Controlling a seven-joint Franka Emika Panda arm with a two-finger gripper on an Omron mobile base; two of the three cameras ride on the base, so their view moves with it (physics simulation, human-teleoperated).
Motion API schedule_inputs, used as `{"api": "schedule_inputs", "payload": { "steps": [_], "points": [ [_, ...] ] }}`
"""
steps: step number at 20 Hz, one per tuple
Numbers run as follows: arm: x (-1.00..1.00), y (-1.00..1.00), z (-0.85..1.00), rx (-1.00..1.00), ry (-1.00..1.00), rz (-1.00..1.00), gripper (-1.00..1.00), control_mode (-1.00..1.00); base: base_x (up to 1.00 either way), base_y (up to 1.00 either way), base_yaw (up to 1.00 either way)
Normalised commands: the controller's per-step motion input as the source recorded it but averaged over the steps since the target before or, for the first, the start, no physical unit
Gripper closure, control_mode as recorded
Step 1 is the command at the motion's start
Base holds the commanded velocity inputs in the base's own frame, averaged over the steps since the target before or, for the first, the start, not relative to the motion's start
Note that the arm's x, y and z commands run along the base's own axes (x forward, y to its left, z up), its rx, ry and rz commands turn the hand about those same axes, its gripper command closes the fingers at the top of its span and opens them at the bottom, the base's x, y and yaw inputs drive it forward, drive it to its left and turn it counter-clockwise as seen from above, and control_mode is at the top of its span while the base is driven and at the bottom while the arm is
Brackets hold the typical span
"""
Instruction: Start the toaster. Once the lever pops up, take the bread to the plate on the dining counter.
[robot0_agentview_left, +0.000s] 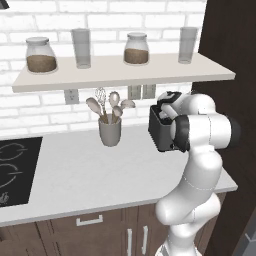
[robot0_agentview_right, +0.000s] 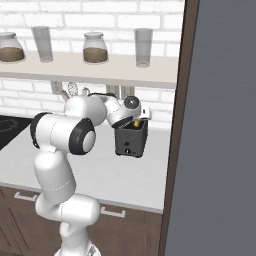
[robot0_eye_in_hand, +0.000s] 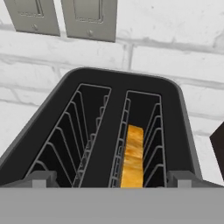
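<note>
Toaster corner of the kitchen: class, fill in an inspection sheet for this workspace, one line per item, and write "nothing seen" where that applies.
Surface: pale worktop, black cooktop at its left end.
Job's things: black toaster by the brick wall; bread standing in one slot, the other slot bare.
Clutter: grey utensil cup.
Tool: tool open above the toaster, holding nothing.
Cables: nothing seen.
Surroundings: shelf with jars and glasses; wall sockets; dark tall panel on the right.

Arm folded forward, hand tipped down.
The white arm bends sharply at the elbow, wrist angled downward, and the gripper (robot0_eye_in_hand: 112, 178) has its jaws spread wide, nothing between them.
</note>
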Motion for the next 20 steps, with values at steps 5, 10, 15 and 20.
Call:
{"api": "schedule_inputs", "payload": {
  "steps": [5,10,15,20],
  "points": [
    [0.00,0.00,0.00,0.00,0.00,0.00,-1.00,-1.00,0.00,0.00,0.00],
    [0.00,0.00,0.00,0.00,0.00,0.00,-1.00,-1.00,0.00,0.00,0.00],
    [0.00,0.00,0.00,0.00,0.00,0.00,-1.00,-1.00,0.00,0.00,0.00],
    [0.00,0.00,0.00,0.00,0.00,0.00,-1.00,-1.00,0.00,0.00,0.00]
  ]
}}
